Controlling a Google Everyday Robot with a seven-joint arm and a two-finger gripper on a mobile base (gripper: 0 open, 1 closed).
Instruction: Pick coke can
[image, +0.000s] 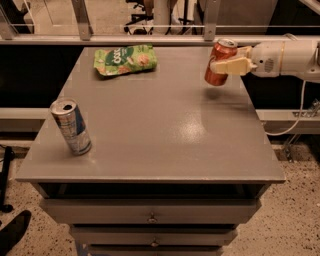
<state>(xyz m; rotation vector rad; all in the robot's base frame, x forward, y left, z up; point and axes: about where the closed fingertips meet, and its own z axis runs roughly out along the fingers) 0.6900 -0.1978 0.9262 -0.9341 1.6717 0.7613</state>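
Observation:
The coke can (218, 62) is red-orange with a silver top, at the far right of the grey table (160, 135). It hangs tilted, lifted off the surface, with a shadow beneath it. My gripper (226, 64) reaches in from the right on a white arm and is shut on the can, one cream finger (231, 66) across its front.
A slim silver-and-blue can (71, 126) stands near the table's left front edge. A green snack bag (125, 59) lies at the far left-centre. A railing runs behind the table, and drawers sit below the front edge.

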